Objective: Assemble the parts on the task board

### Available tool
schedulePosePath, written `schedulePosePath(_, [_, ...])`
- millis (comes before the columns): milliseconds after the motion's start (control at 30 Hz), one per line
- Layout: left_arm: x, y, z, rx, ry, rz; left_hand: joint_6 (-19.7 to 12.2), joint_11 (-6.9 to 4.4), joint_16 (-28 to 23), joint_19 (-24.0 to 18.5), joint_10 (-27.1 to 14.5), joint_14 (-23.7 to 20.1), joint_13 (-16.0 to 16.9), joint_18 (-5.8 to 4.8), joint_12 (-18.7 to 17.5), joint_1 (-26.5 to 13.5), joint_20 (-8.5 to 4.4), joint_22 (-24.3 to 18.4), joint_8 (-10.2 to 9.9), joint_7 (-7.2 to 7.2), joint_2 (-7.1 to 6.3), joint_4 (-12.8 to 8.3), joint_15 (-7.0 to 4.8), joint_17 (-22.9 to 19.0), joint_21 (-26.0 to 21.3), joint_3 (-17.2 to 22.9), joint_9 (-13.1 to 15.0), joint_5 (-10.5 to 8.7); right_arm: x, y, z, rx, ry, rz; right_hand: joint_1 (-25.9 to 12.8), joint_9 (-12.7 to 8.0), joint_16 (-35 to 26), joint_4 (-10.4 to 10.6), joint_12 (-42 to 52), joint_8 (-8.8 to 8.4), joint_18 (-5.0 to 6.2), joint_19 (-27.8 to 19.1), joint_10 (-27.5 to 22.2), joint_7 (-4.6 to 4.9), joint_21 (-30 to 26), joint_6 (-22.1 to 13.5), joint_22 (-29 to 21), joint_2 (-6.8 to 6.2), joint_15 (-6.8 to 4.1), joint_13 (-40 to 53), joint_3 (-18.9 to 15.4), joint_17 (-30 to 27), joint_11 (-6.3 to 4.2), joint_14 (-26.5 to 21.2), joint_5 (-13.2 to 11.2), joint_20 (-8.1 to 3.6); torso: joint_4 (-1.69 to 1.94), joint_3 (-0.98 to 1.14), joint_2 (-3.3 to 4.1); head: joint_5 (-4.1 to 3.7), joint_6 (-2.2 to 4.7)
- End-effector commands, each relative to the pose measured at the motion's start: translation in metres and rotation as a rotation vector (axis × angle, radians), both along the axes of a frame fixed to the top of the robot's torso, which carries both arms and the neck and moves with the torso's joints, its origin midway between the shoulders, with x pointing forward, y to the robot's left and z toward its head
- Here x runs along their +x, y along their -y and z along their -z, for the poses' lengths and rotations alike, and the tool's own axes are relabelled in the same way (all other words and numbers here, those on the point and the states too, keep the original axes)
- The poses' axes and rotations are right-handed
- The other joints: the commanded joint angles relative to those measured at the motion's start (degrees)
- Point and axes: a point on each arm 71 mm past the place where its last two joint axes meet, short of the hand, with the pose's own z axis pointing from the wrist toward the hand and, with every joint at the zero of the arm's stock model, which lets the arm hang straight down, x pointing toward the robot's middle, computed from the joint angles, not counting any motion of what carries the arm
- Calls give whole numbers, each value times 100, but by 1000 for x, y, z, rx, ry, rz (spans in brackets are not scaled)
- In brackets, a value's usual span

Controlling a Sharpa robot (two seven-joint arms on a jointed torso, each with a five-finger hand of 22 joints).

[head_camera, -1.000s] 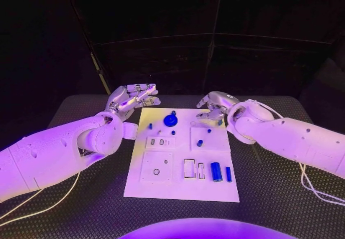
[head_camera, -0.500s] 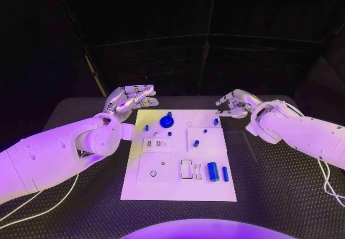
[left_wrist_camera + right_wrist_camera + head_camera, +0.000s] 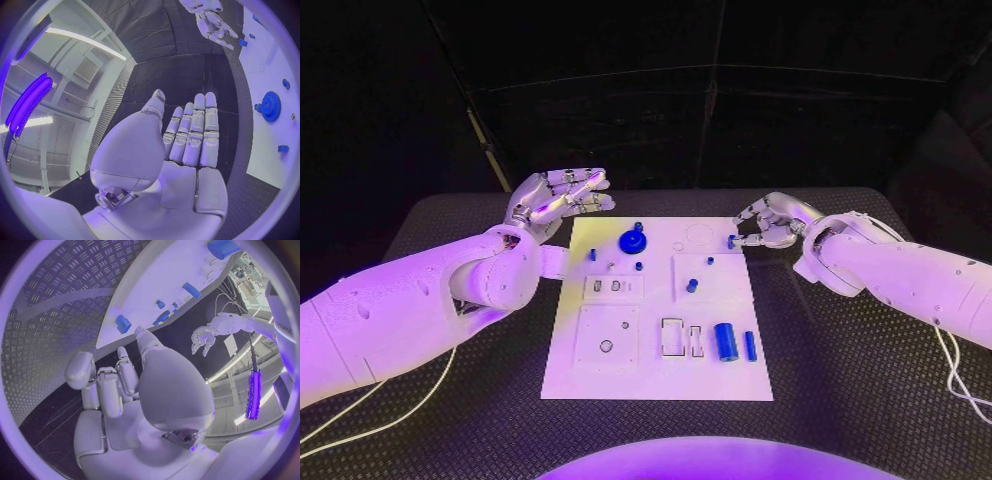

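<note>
I'm seeing the task board (image 3: 661,375) lying at frame centre on the black table (image 3: 444,420), a blue gear (image 3: 633,240) near its upper edge. My left hand (image 3: 557,200) is hovering upper left, fingers apart, holding nothing. My right hand (image 3: 764,222) is curling beside a small blue part (image 3: 731,241); I can't tell whether it's gripping

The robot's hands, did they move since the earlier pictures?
The right hand drew back off the white board to its far right corner, where its fingers hover beside a small blue piece; whether they touch it is unclear. The left hand stayed raised and open beyond the board's left corner. The blue gear and the other pieces kept their places.
</note>
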Motion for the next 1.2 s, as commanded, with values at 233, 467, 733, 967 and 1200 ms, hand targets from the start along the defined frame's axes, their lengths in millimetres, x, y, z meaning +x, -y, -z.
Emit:
schedulePosePath(233, [1,2,-2,-7,14,11,11,-13,-32,33,-23,31,-2,32,-26,15,0,-8,-32,17,8,-40,16,10,-32,0,1,-5,-1,-4,8,15,-33,-31,48,-2,-13,-40,-7,-22,-117,26,-18,-1,24,-26,5,9,-13,15,-17,1087,20,517,29,3,1,-2,-7,-5,-26])
schedulePosePath(467, [1,2,-2,-7,13,11,11,-13,-32,33,-23,31,-2,32,-26,15,0,-8,-32,17,8,-40,16,10,-32,0,1,-5,0,-7,11,17,-40,-36,104,18,-13,-80,11,28,-116,26,-5,-19,24,77,6,77,-23,35,-15,1087,4,517,23,-2,8,-3,-5,-15,-25])
schedulePosePath(733, [1,1,-1,-6,13,9,11,-13,-32,33,-23,31,-2,32,-26,15,0,-8,-32,17,8,-40,16,10,-32,0,1,-5,1,-8,15,12,-48,-33,183,42,-6,-145,44,118,-116,32,26,-58,28,267,13,211,-53,74,32,1113,-32,522,-35,-25,6,-3,-7,-6,-34])
schedulePosePath(967, [1,1,-1,-5,12,8,11,-13,-32,33,-23,31,-2,32,-26,15,0,-8,-32,17,8,-40,16,10,-32,0,1,-5,2,-9,18,1,-54,-34,260,49,-2,-214,67,166,-121,48,50,-85,38,398,34,304,-78,103,110,1128,-60,526,-86,-48,3,1,-5,5,-47])
schedulePosePath(1200, [1,0,-1,-4,11,6,11,-14,-36,35,-22,32,-2,32,-27,18,0,-10,-34,17,10,-46,15,13,-35,-2,1,-5,2,-8,21,-12,-58,-27,286,45,1,-244,87,172,-126,64,71,-92,48,434,59,338,-86,129,152,1136,-68,528,-105,-58,5,3,-6,6,-55])
